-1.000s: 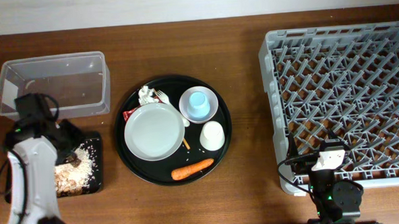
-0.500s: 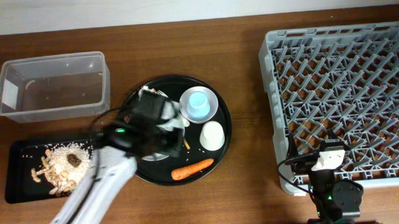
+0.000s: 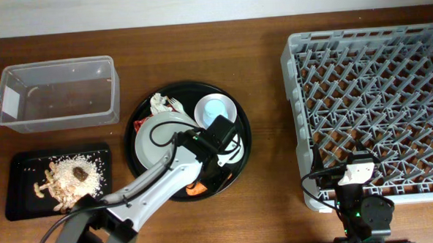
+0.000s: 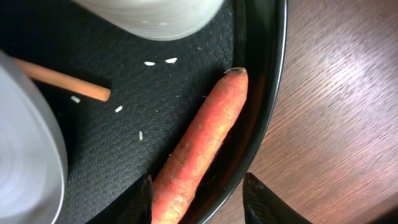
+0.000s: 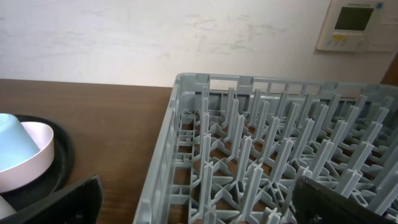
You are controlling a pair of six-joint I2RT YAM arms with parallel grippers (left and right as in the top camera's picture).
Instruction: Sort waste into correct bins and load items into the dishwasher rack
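My left gripper (image 3: 210, 174) is open, low over the front of the round black tray (image 3: 243, 138). In the left wrist view its fingers (image 4: 147, 199) straddle the lower end of the orange carrot (image 4: 205, 143), apart from it. The carrot (image 3: 196, 188) is mostly hidden under the gripper from overhead. A wooden chopstick (image 4: 62, 81), the white cup (image 4: 149, 15) and the grey plate (image 4: 25, 155) lie close by. The blue cup (image 3: 216, 109) sits in the white bowl (image 3: 231, 115). My right gripper (image 5: 199, 205) is open and empty at the grey rack's (image 3: 373, 104) front left corner.
The clear tub (image 3: 58, 95) stands at the back left. The shallow black tray (image 3: 22, 207) in front of it holds rice, beige scraps and a dark lump (image 3: 79, 172). A white tissue with the fork (image 3: 161, 103) and a red wrapper (image 3: 140, 125) lie on the round tray's left.
My left arm has swung right from the shallow black tray, across the plate, to the carrot at the round tray's front. The right arm has not moved.
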